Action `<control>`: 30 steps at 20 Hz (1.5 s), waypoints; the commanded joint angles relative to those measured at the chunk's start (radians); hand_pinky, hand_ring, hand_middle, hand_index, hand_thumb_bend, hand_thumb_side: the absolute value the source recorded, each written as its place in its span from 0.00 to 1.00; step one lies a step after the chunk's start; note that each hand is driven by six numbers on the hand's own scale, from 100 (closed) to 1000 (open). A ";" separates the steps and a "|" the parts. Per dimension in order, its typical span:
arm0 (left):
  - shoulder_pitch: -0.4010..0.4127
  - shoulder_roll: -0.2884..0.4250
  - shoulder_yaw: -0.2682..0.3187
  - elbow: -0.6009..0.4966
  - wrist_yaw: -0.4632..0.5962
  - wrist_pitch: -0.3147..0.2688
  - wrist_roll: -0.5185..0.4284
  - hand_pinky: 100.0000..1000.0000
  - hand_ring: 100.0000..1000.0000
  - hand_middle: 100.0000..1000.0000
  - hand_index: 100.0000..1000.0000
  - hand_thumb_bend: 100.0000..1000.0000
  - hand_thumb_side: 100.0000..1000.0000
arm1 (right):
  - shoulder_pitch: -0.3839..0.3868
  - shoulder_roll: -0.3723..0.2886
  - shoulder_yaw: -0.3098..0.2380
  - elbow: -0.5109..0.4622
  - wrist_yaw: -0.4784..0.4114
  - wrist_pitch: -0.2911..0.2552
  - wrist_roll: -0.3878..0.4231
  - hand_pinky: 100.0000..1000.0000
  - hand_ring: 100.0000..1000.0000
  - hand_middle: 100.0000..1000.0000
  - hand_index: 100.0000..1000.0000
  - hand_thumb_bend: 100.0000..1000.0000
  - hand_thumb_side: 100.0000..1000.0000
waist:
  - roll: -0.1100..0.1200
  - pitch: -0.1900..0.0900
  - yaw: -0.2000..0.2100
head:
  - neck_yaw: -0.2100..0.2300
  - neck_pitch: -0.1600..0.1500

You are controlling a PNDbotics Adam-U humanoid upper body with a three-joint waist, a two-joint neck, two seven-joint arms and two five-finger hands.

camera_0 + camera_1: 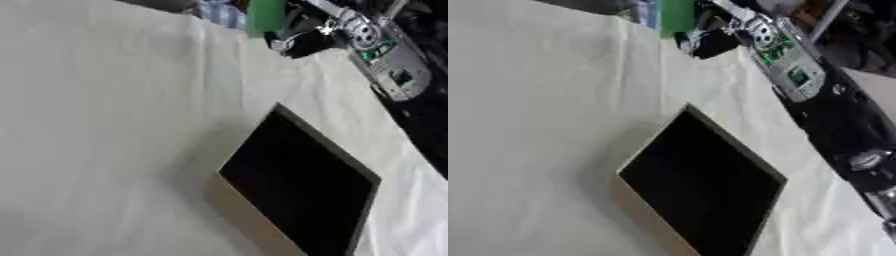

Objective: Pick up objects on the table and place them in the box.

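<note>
One box [302, 187] on the table [105, 125], open-topped, dark inside, tan cardboard wall showing along its near-left side, seated right of centre and tilted in the askew view. Table draped in a pale, slightly creased cloth. One right hand [302, 42] at the far edge, arm slanting in from the right with silver plates and green circuit boards exposed along the forearm. Dark fingers [709, 44] curled toward a green upright object [265, 17] near the far table edge; touching or just beside it, cannot tell, and whether the fingers actually clasp it cannot be told either. One blue-and-white patterned item [219, 14] just left of the green object, shape unclear. No readable writing, brand or label on the box, the green object or the arm. Green object and blue-white item well apart from the box, both at the far edge. Left hand out of both views.
</note>
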 commanded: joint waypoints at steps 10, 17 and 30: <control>0.004 0.023 0.008 -0.019 0.018 0.002 -0.006 0.53 0.54 0.51 0.71 0.00 0.69 | 0.150 -0.156 0.036 -0.311 -0.010 -0.121 -0.015 0.63 0.75 0.43 0.64 0.00 0.00 | 0.047 -0.075 -0.039 | 0.061 0.094; 0.008 0.010 0.011 -0.019 0.021 0.003 -0.006 0.53 0.54 0.51 0.71 0.00 0.70 | 0.261 -0.071 0.034 -0.467 0.084 -0.167 -0.036 0.62 0.74 0.42 0.65 0.00 0.00 | 0.068 -0.077 -0.060 | 0.087 0.122; 0.009 -0.002 0.005 -0.019 0.024 0.007 -0.016 0.53 0.54 0.51 0.71 0.00 0.70 | 0.466 0.130 0.132 -0.474 0.335 -0.180 -0.077 0.55 0.72 0.42 0.64 0.00 0.00 | 0.081 -0.068 -0.088 | 0.118 0.132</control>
